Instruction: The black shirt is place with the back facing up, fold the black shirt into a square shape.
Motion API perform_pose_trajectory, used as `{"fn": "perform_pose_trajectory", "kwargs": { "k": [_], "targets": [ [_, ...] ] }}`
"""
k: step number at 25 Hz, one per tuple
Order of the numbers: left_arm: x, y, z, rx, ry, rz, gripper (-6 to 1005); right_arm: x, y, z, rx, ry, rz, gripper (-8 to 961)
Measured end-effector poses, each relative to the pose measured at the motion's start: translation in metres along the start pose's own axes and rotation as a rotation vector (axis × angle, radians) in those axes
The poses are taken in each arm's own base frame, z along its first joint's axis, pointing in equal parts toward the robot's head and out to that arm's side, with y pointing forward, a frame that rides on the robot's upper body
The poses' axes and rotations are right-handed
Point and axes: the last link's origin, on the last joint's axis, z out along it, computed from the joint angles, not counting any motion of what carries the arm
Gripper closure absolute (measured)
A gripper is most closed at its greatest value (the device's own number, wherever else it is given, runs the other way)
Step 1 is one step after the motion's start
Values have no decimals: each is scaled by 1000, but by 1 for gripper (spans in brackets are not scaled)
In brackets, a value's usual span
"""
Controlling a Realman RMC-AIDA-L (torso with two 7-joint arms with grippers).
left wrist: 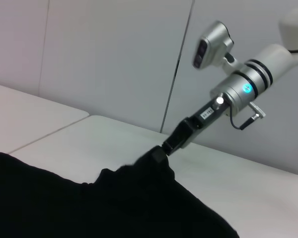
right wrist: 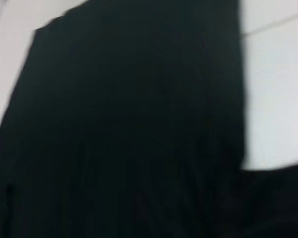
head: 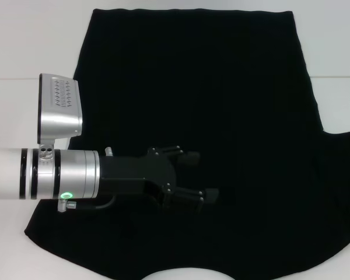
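The black shirt lies spread flat on the white table, with its curved neckline at the near edge and one short sleeve at the right edge. No lettering shows. My left gripper reaches in from the left and hovers open and empty over the near middle of the shirt. My right gripper is out of the head view. It shows in the left wrist view, where its tip meets a raised peak of the shirt at the sleeve edge. The right wrist view is filled by the shirt up close.
The white table has a seam across it, with a pale wall behind. Bare tabletop shows to the left, right and far side of the shirt.
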Motion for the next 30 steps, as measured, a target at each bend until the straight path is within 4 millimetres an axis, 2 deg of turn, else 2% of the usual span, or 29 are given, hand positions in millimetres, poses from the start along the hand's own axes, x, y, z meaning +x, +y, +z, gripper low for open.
{"fn": "perform_pose_trajectory", "kwargs": {
  "k": [7, 11, 14, 18, 22, 27, 30],
  "targets": [
    [-1, -1, -1, 11, 2, -8, 37, -12, 54, 32, -105, 92, -153, 880],
    [-2, -2, -3, 21, 8, -22, 37, -11, 82, 53, -120, 183, -253, 869],
    [-2, -3, -4, 27, 12, -25, 37, -8, 96, 61, -140, 238, -303, 861],
    [-2, -3, -4, 32, 12, -26, 37, -8, 104, 61, -166, 255, -318, 850],
    [-2, -5, -4, 40, 11, -27, 37, -10, 103, 60, -161, 252, -317, 839],
    [-2, -5, -4, 44, 10, -26, 38, -11, 100, 59, -140, 256, -298, 631],
    [-2, -5, -4, 43, 10, -26, 38, -12, 91, 54, -109, 248, -254, 508]
  ]
}}
